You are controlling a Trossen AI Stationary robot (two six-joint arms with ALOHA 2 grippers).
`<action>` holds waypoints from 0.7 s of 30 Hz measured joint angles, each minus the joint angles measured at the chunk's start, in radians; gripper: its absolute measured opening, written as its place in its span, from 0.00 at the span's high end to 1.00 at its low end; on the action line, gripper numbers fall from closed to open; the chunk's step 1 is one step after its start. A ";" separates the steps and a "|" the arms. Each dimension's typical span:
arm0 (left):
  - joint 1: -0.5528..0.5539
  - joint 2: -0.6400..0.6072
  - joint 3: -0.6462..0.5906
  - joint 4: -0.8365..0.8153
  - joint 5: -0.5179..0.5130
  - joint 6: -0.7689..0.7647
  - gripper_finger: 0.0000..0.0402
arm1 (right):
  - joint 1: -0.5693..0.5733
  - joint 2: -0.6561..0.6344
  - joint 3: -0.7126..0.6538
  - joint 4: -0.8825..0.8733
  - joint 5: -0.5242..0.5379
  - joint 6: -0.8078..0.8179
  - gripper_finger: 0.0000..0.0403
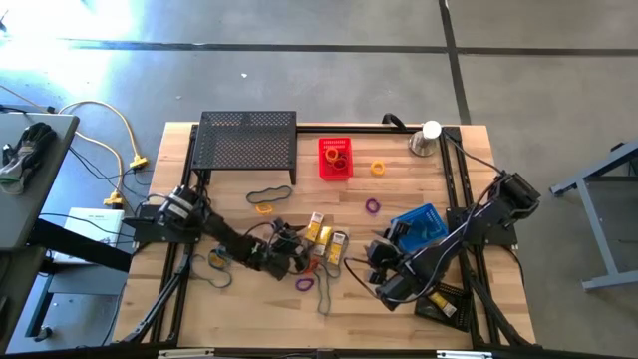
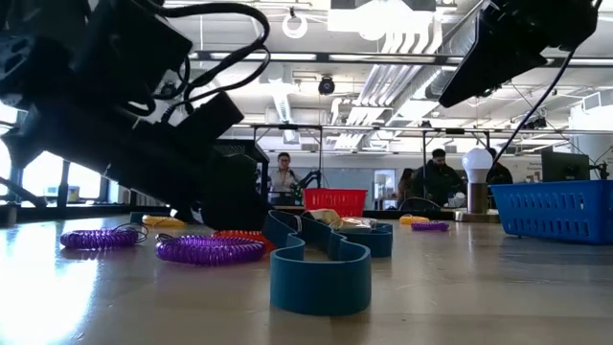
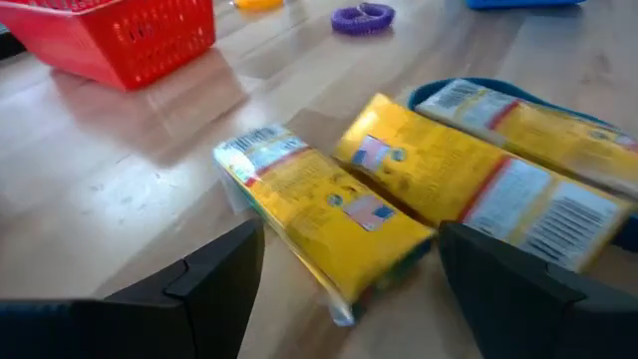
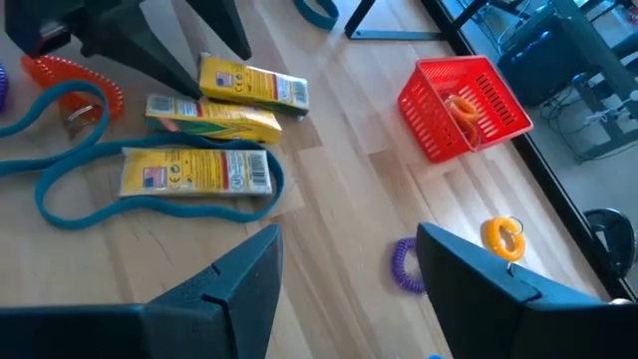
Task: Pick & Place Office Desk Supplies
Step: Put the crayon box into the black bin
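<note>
**Ann:** Overhead first: the left gripper (image 1: 291,242) is reaching in low over the middle of the table (image 1: 419,329), right by the three yellow boxes (image 1: 326,237), while the right gripper (image 1: 384,261) is waiting just on their other side, jaws apart and empty.

**Ben:** Red basket (image 1: 335,157) is sitting farther back with a couple of loops inside. That's looking like the likely drop spot, though I'm only guessing.

**Ann:** Down at table height, purple coils (image 2: 209,249) and a blue band (image 2: 321,264) are lying up front, with the boxes only just peeking out behind them.

**Ben:** Left wrist now: fingers (image 3: 204,284) are standing wide, nothing held, and the nearest box (image 3: 324,219) is lying between them, slightly askew.

**Ann:** I'd be squaring the jaws to its long sides and dropping fully before closing; its neighbour is touching it and could get dragged along.

**Ben:** Right wrist is showing all three clearly: flat, yellow, white label panels, glossy wrap. One is lying inside the blue band's loop.
</note>
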 joint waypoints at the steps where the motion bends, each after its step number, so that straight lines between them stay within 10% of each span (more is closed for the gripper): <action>1: 0.005 0.000 0.000 0.000 0.002 0.000 0.27 | -0.002 0.000 0.000 0.001 -0.004 0.000 0.45; 21: 0.063 -0.002 0.002 -0.070 -0.031 0.085 0.27 | 0.001 0.000 0.000 0.071 -0.090 0.003 0.45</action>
